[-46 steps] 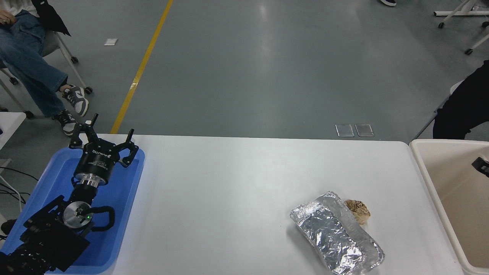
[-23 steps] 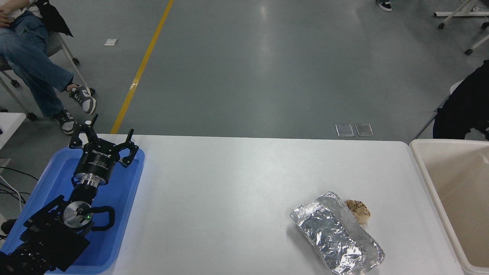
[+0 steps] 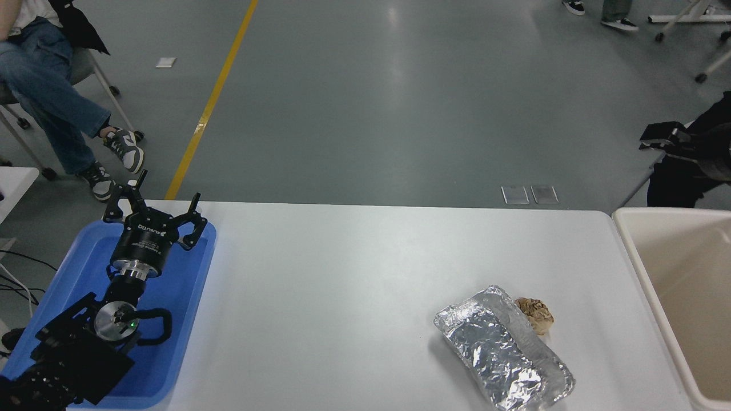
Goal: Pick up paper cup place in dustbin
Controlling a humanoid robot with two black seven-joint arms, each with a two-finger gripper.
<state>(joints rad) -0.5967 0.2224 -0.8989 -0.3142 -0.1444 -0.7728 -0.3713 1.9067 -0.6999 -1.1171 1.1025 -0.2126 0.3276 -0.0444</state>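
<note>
The foil pack [image 3: 505, 358] lay nearest, a brown paper ball [image 3: 535, 314] touching its far side. The left gripper [image 3: 153, 212] sat parked over the blue tray [image 3: 188, 297], jaws apart and empty. The dustbin [image 3: 634, 251] stood against the table's right end. No cup was visible on the table; the part of the bin interior in frame showed none. The right gripper [image 3: 657, 135] hung above the bin's far side; jaw state could not be told. Judgement: drop likely done; next, retract.
</note>
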